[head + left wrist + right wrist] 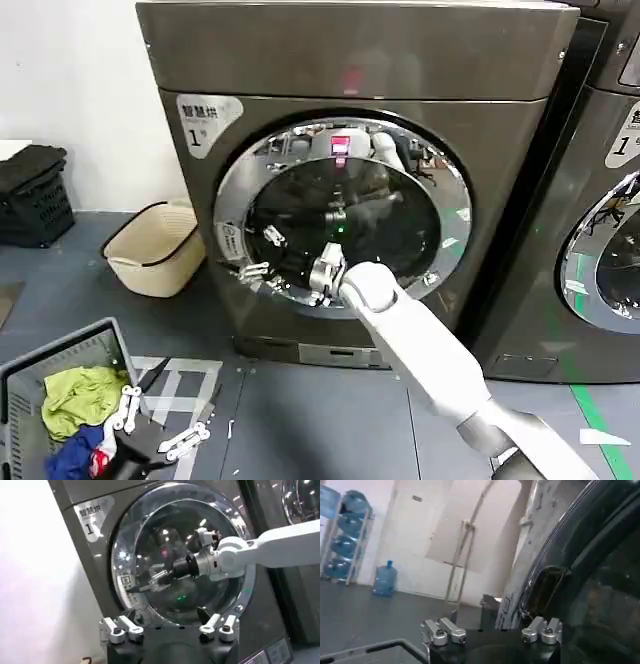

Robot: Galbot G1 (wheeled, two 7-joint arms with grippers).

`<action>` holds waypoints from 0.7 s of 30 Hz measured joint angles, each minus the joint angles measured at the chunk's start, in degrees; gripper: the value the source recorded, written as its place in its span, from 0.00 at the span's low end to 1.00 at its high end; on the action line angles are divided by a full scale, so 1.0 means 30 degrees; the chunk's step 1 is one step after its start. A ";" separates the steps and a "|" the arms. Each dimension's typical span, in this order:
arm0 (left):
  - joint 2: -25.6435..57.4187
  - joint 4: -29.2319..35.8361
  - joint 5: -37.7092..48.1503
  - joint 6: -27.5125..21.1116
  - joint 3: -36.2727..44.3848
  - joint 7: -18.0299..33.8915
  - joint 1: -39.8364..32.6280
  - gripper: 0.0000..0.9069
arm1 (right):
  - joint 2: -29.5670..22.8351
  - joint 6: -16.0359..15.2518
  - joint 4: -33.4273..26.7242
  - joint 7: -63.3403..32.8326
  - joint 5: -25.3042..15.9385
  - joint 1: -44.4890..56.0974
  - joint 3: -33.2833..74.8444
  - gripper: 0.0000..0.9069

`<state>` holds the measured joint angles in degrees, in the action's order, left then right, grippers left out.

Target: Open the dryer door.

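Note:
The dryer door [345, 135], a round porthole with a wide chrome rim around dark glass, sits in the front of the bronze-grey machine and looks flush with it. My right arm reaches across the glass, and my right gripper [258, 255] is open at the rim's lower left edge. In the right wrist view the right gripper [492, 626] stands spread beside the door's edge, where a dark recess [546, 591] shows. The left wrist view shows the door [150, 525] and the right gripper [150, 581] from farther back. My left gripper [158, 425] hangs open, low at the left.
A beige laundry basket [155, 250] stands on the floor left of the dryer. A grey crate [105, 345] with clothes is at the front left, and a black crate [35, 195] sits farther back. A second machine [590, 150] adjoins on the right.

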<state>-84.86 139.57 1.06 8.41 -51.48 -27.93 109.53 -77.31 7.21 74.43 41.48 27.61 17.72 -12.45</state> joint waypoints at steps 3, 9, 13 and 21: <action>0.0006 -0.0013 0.0048 -0.0010 -0.0097 0.0001 -0.0023 1.00 | 0.0304 0.0141 0.0380 0.0457 0.0308 0.0196 -0.0076 1.00; 0.0056 -0.0012 0.0487 -0.0142 -0.0492 -0.0001 -0.0157 1.00 | 0.1096 0.0454 0.1317 0.1430 0.0837 0.0641 -0.0183 1.00; 0.0103 0.0105 0.1245 -0.0353 -0.0951 0.0005 -0.0366 1.00 | 0.1781 0.0565 0.2161 0.2094 0.0938 0.0993 -0.0200 1.00; 0.0509 -0.0082 0.3856 -0.1126 -0.2483 -0.0076 -0.1038 1.00 | 0.2665 0.1345 0.2989 0.4638 0.1966 0.1459 0.0054 1.00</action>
<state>-83.34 139.33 12.63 5.04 -58.92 -28.16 106.41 -69.32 11.24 83.40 55.40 33.51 22.10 -12.29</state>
